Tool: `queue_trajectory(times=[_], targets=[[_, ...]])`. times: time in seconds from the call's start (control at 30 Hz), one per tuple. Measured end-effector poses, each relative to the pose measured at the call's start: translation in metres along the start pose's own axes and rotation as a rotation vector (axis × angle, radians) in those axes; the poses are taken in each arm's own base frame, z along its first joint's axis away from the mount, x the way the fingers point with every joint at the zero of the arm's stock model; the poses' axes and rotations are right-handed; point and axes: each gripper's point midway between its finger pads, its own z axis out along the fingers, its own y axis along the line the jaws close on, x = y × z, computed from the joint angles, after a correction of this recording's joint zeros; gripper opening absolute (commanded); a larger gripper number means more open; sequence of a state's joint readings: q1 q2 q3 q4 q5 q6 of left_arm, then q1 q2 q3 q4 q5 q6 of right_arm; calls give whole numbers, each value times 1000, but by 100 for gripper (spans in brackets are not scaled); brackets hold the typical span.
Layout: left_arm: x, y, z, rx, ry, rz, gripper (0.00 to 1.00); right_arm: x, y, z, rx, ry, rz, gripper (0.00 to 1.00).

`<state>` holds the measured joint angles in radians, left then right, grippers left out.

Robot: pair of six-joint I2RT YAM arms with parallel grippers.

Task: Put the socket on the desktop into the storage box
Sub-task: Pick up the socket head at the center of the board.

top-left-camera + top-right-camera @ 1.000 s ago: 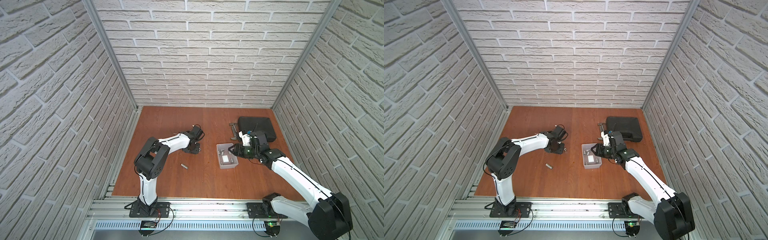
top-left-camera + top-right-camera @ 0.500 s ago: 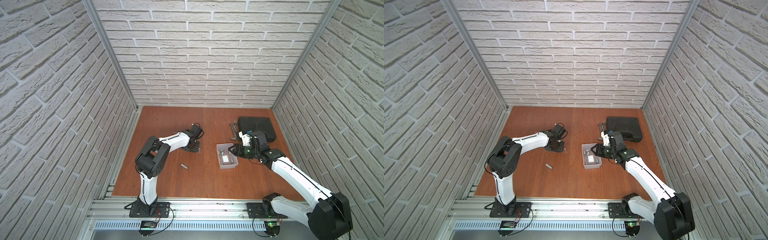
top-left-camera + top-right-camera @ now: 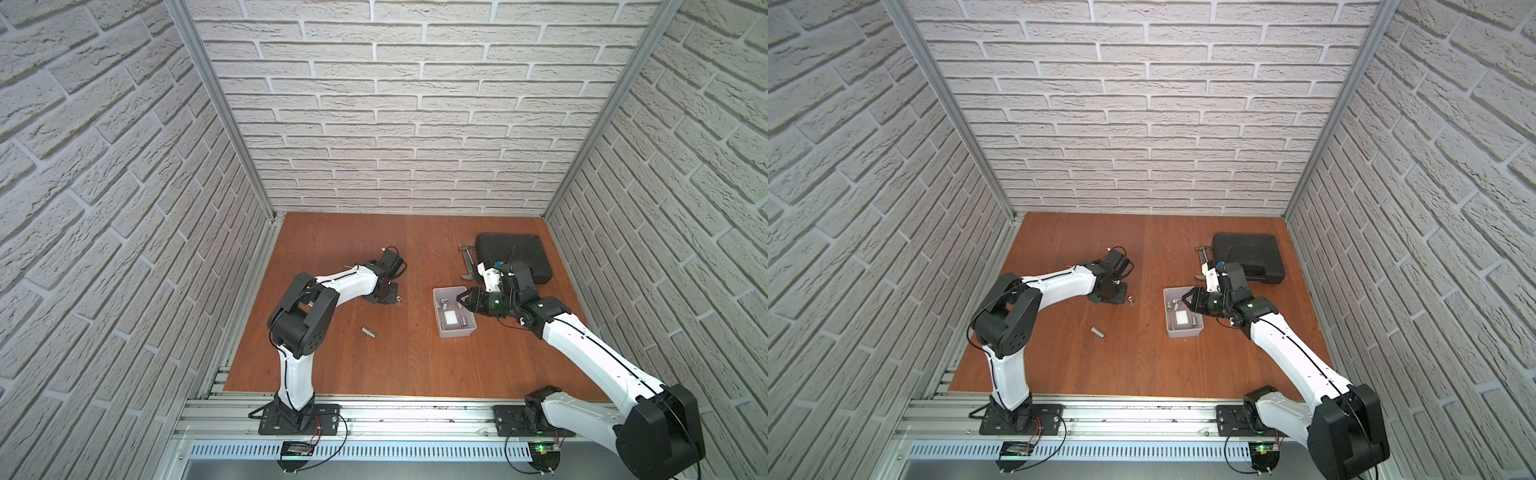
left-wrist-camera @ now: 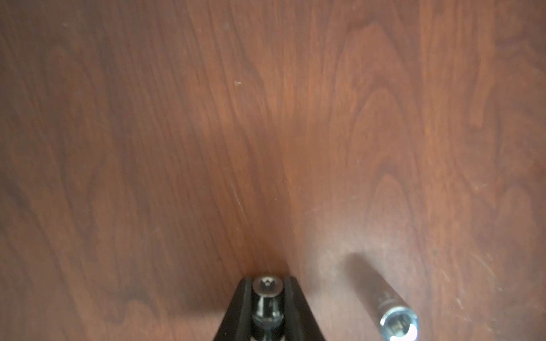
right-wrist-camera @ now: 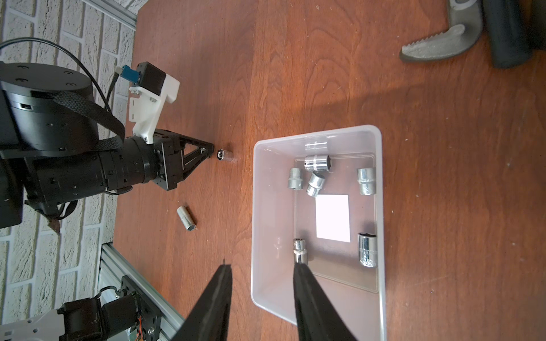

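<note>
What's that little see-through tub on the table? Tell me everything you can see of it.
The small translucent greyish-white rectangular plastic storage box is open-topped with rounded corners and sits flat on the reddish-brown wood-grain desktop. A white rectangular patch lies on its floor, with several shiny metal sockets scattered round it. The right gripper is part open above the box and does not touch it.

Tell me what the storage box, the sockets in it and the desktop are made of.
Storage box: likely plastic, translucent greyish white with a satin look; the wood shows dimly through its walls.
Sockets: apparently steel, chrome-bright; they carry mirror highlights and knurled bands.
Desktop: reddish-brown wood grain, smooth with a low sheen; solid wood or laminate cannot be told.
</note>
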<state>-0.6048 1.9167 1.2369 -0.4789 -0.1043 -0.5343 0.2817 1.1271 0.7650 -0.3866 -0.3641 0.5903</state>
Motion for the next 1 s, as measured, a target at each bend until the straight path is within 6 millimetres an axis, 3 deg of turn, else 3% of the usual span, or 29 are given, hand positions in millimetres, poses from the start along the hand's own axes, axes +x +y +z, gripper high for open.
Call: queue_trajectory(times=[0.23, 0.63, 1.0], targets=[[10, 6, -9, 6, 1, -32, 0, 3, -3, 3, 7, 10, 5, 41], [11, 3, -93, 173, -189, -159, 0, 3, 1, 5, -5, 11, -1, 40], [22, -24, -134, 494, -304, -289, 0, 8, 10, 17, -44, 44, 6, 39]])
